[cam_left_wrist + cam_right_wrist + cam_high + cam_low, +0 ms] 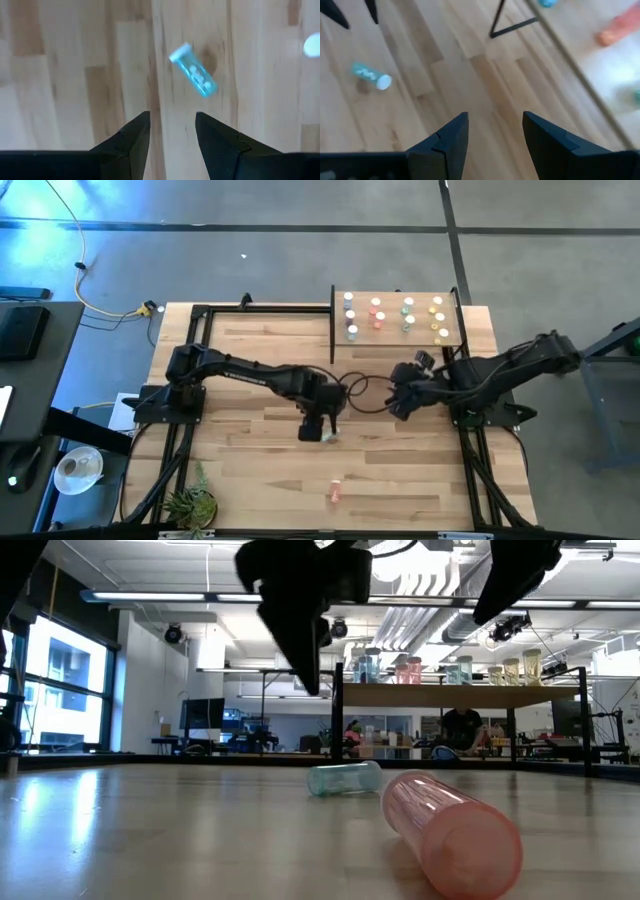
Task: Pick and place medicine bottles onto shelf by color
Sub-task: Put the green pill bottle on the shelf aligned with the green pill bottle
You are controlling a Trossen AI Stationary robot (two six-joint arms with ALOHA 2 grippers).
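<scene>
Left wrist view | teal bottle (193,69) lies flat, diagonal | left pincer (172,131) open, empty

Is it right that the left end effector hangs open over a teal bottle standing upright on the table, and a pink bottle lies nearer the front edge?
Not quite. The teal bottle is not upright: it lies on its side on the table, as the low view and the left wrist view show. The rest holds: the left end effector hangs open above it, and the pink bottle lies nearer the front edge.
</scene>
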